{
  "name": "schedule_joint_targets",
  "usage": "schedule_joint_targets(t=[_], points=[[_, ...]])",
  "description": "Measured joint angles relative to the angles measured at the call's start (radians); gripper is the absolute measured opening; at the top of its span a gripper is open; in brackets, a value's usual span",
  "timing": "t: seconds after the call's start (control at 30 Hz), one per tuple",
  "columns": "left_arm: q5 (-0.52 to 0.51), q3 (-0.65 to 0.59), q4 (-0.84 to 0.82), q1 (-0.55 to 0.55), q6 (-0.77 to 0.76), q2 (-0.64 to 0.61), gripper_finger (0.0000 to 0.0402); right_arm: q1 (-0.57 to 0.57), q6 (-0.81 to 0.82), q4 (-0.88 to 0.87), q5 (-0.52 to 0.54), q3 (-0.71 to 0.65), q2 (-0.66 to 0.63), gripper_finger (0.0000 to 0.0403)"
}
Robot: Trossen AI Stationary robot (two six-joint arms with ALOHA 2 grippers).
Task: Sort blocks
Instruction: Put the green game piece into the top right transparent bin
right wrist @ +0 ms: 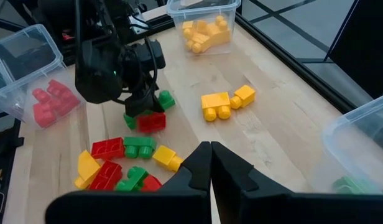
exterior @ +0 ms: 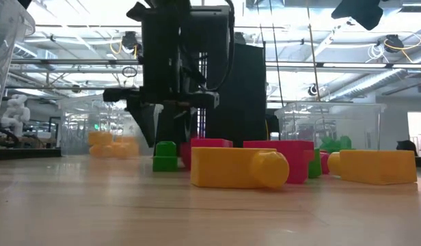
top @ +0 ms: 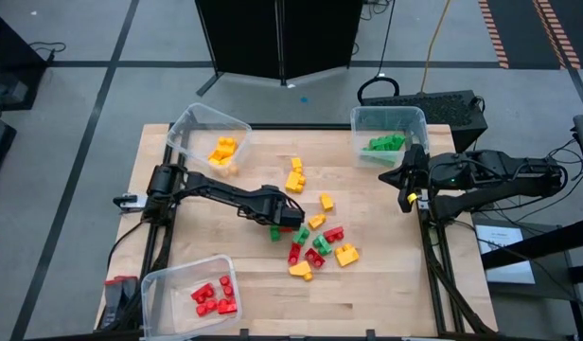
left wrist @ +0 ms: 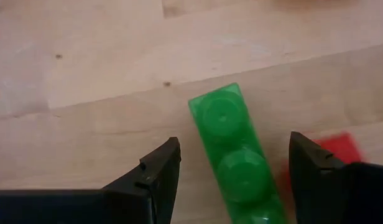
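1. Wood surface (top: 225, 246) carries three clear bins: yellow bin (top: 208, 137) at the far left, green bin (top: 389, 133) at the far right, red bin (top: 190, 301) at the near left corner.
2. Loose blocks (top: 320, 244) lie mid-surface in a mixed red, yellow and green scatter; two yellow ones sit a little apart on the far side, nearer the yellow bin.
3. Left end effector (top: 284, 224) is down at the near-left edge of the scatter, over a green block (left wrist: 236, 163).
4. Left wrist view: fingers (left wrist: 155, 173) are partly open, one on each side of that green block, with bare surface showing between each finger and the block. It holds nothing.
5. The green block is a long piece lying flat on the surface, studs up. A red block (left wrist: 338, 148) sits just beside it, near the other finger.
6. Low view: the green block (exterior: 165, 156) rests on the wood below the dark end effector.
7. Right end effector (top: 408, 199) waits at the right edge of the surface, just in front of the green bin. Its fingers (right wrist: 191, 171) are pressed together, nothing between them.
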Motion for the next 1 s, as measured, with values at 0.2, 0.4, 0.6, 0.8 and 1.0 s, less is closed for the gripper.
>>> schedule_joint_targets(t=[0.2, 0.4, 0.6, 0.8, 1.0], points=[[0.019, 0.0, 0.017, -0.004, -0.027, 0.024, 0.0169, 0.0, 0.003, -0.015, -0.001, 0.0, 0.0, 0.0006], [0.059, 0.0, 0.048, -0.007, -0.027, 0.041, 0.0065, 0.0, 0.011, -0.048, -0.004, 0.0, 0.0, 0.0006], [0.048, 0.001, 0.047, -0.015, -0.008, 0.04, 0.0015, 0.0, 0.005, -0.054, -0.004, 0.0, 0.0, 0.0006], [0.081, 0.033, 0.066, -0.012, 0.033, 0.027, 0.0013, 0.0, -0.003, -0.054, -0.004, 0.0, 0.0, 0.0006], [0.02, 0.086, 0.071, 0.011, 0.088, -0.008, 0.0012, 0.0, -0.004, -0.053, -0.004, 0.0, 0.0, 0.0006]])
